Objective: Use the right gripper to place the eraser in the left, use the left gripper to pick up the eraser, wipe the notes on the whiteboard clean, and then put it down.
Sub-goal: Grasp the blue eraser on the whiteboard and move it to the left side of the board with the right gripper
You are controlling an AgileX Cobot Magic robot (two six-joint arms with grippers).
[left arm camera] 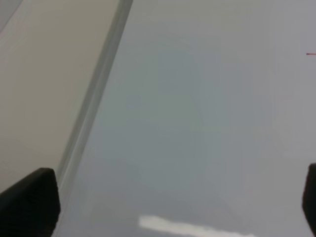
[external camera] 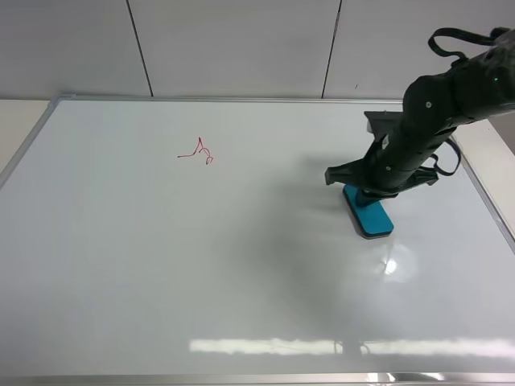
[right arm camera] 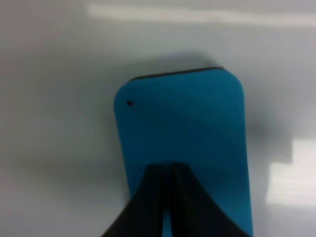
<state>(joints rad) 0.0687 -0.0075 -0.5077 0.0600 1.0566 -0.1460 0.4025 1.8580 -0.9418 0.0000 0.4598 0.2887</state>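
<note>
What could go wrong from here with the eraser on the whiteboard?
1. The right tool is shut, its fingers together over the eraser's top rather than around it. It may only shove the eraser across the glossy whiteboard or skew it.
2. The left tool hangs open near the board's left frame, far from the eraser, so a short move could leave it out of reach.

matte black right arm point(external camera: 438, 112), looping black cables point(external camera: 438, 36), tapered black right hand point(right arm camera: 167, 173), blunt black left hand point(left arm camera: 170, 197)
</note>
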